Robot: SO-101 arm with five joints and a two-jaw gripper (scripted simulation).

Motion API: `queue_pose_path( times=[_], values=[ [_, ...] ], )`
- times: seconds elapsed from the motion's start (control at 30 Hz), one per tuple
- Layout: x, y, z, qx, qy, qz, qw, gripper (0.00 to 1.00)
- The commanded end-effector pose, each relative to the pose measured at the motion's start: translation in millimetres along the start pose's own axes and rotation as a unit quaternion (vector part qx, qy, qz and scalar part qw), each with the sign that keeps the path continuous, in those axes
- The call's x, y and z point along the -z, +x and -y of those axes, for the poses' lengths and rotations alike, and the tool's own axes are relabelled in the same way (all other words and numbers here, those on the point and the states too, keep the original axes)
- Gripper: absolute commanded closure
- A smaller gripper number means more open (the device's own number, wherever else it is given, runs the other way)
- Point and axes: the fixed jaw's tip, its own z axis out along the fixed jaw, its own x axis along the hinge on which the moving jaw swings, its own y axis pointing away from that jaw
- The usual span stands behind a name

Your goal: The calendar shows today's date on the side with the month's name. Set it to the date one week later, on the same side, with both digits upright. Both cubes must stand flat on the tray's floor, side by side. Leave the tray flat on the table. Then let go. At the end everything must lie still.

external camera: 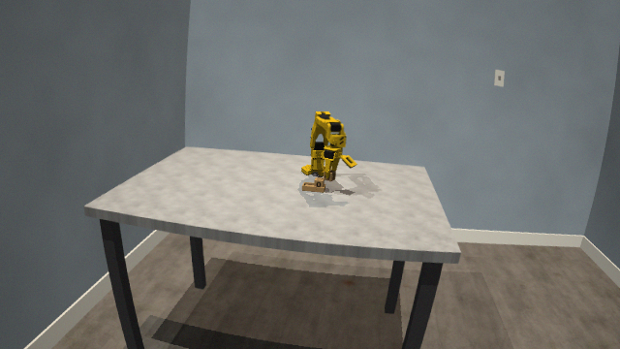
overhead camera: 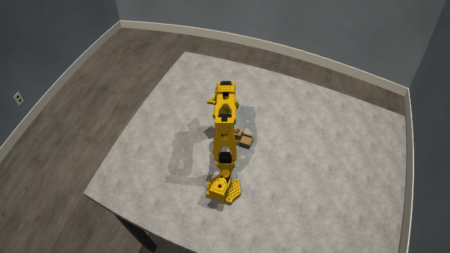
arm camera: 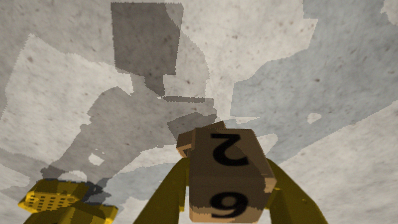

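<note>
Top view: yellow arm (overhead camera: 225, 140) (external camera: 320, 127) spans over the tray's (overhead camera: 247, 145) (external camera: 308, 189) near part; tray's other end lies uncovered from above, cube-free.

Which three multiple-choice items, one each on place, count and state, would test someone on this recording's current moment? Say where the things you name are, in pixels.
1. Where is the tray's cube?
A) beside the tray
B) in one end of the tray
C) under the tray

2. How many digits show on the held cube in the wrist view?
A) none
B) four
C) two

3. How is the gripper?
A) shut on a cube
B) wide open
C) shut on the tray

1 B: the cube (overhead camera: 238, 133) (external camera: 319, 183) stands at one end of the tray (overhead camera: 250, 143) (external camera: 310, 188).
2 C: the held cube (arm camera: 227, 172) shows two digits.
3 A: the gripper (arm camera: 227, 187) has fingers against both its sides.
</note>
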Motion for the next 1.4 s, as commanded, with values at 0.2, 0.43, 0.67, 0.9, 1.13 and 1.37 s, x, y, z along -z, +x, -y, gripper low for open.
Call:
queue_pose_path(
  times=[0.2, 0.43, 0.67, 0.9, 1.13, 1.37],
  values=[
    [9.0, 38.4, 31.7, 0.085, 0.029, 0.019, 0.996, 1.00],
    [7.9, 68.6, 44.7, 0.139, 0.031, 0.014, 0.990, 1.00],
    [6.7, 99.9, 53.0, 0.192, 0.033, 0.009, 0.981, 1.00],
    [5.2, 135.9, 56.9, 0.251, 0.033, 0.003, 0.967, 1.00],
    [4.1, 160.0, 56.2, 0.291, 0.032, -0.001, 0.956, 1.00],
    [2.6, 190.0, 51.3, 0.342, 0.031, -0.006, 0.939, 1.00]
  ],
)
